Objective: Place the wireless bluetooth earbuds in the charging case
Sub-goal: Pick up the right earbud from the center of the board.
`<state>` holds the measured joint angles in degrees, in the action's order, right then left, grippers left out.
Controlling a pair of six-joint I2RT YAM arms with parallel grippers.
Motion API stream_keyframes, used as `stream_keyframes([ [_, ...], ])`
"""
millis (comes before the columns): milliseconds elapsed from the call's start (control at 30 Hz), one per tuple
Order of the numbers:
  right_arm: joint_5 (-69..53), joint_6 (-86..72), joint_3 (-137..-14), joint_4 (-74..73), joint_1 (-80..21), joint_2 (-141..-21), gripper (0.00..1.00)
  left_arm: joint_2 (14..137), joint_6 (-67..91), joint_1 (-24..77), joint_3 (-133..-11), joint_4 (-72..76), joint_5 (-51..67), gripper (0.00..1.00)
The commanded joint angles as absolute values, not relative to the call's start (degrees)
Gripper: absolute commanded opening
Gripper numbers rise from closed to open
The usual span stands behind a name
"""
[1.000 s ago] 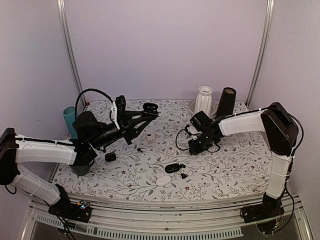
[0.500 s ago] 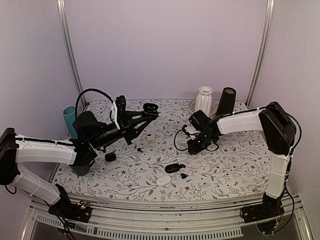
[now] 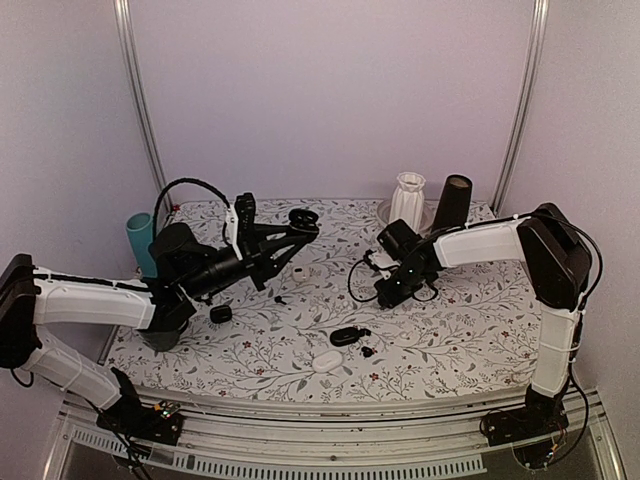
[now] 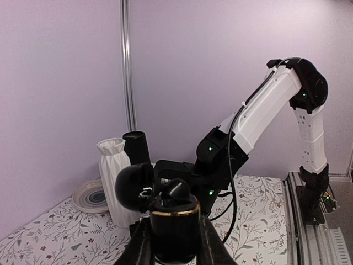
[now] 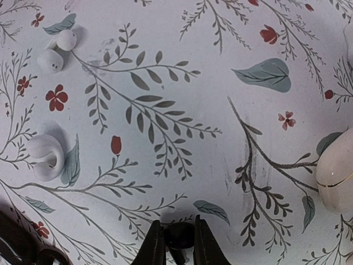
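Observation:
My left gripper [image 4: 175, 245] is shut on the black charging case [image 4: 175, 226] and holds it upright above the table. The case's lid [image 4: 132, 185] is flipped open to the left, and one black earbud [image 4: 176, 190] sits in the case's top. In the top view the case [image 3: 300, 217] hangs over the table's back left. My right gripper [image 5: 177, 243] is low over the flowered cloth, its jaws pressed on both sides of a small glossy black earbud [image 5: 179, 234]. In the top view that gripper [image 3: 385, 297] is right of centre.
Two white earbuds [image 5: 54, 52] [image 5: 47, 154] and a cream case [image 5: 336, 185] lie on the cloth near my right gripper. A white vase [image 3: 407, 200], a black cylinder [image 3: 452, 203] and a teal cup [image 3: 140, 240] stand at the back. Another black case [image 3: 347, 336] and a white case [image 3: 326, 361] lie near the front.
My right gripper's jaws have closed in on the black earbud and the arm has shifted slightly left. The left gripper, with the case, has stayed at about the same height.

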<state>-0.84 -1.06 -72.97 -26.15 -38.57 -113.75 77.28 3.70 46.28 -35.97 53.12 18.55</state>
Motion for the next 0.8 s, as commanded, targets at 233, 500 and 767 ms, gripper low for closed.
stream_keyframes([
  [233,-4.88,-5.2,-73.57,-27.09,-38.34,-113.57,0.08,78.5,4.48,45.55,-37.47,54.04,16.87,0.0],
  [500,-5.71,-10.73,-71.43,-22.84,-38.32,-108.21,0.07,79.22,5.3,45.55,-36.42,55.66,13.49,0.0],
  [767,-6.56,-15.37,-69.7,-18.96,-38.32,-101.77,0.06,82.76,9.06,45.59,-35.98,61.06,10.88,0.0],
])
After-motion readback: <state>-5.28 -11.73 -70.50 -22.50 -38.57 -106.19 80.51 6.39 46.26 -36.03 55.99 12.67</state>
